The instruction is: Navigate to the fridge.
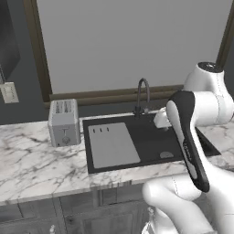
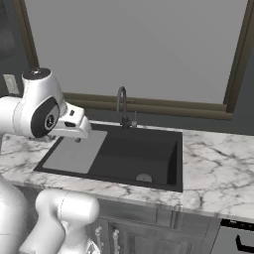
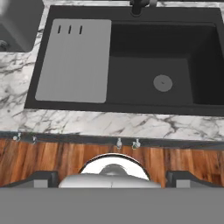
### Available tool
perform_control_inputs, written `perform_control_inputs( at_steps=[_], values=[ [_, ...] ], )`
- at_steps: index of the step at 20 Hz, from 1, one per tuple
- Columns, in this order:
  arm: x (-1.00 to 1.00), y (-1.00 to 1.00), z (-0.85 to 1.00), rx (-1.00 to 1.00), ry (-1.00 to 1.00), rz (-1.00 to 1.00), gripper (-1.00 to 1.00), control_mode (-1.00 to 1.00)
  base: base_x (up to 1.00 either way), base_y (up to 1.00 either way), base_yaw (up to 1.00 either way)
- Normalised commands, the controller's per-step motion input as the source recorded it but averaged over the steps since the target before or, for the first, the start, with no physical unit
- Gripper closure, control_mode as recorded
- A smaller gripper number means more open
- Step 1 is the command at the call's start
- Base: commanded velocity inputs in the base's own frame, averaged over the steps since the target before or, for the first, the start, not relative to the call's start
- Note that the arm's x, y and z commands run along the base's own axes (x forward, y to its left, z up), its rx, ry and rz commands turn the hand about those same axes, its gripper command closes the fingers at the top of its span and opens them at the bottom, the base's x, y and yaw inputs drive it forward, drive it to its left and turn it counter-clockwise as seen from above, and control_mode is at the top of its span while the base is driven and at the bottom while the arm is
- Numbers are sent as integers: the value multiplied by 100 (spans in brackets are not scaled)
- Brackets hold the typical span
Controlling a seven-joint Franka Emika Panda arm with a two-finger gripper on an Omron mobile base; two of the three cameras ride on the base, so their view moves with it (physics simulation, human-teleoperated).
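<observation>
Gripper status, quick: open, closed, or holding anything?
Gripper: jaws stand wide apart in the hand view, so open, with nothing held between them. It hangs in front of the sink.

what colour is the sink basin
Matte black, with a grey drainboard on one side. The sink shows best in the hand view.

No text can be read anywhere; faint pale marks run along the arm's dark link (image 1: 189, 148), too blurred to make out.
</observation>
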Motion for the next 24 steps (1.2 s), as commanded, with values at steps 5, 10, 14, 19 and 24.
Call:
perform_control_inputs(
  at_steps=[5, 10, 14, 19, 24],
  values=[
    [-93, -3, 0, 0, -3, 0, -100, -100, 0, 0, 0],
    [-46, -9, 0, 0, 0, 0, -100, -100, 0, 0, 0],
    [-19, -2, 0, 0, 0, 0, -100, -100, 0, 0, 0],
    [-2, 0, 1, 0, 0, 0, -100, -100, 0, 0, 0],
    [0, 0, 0, 0, 0, 0, -100, 100, 0, 0, 0]
  ],
)
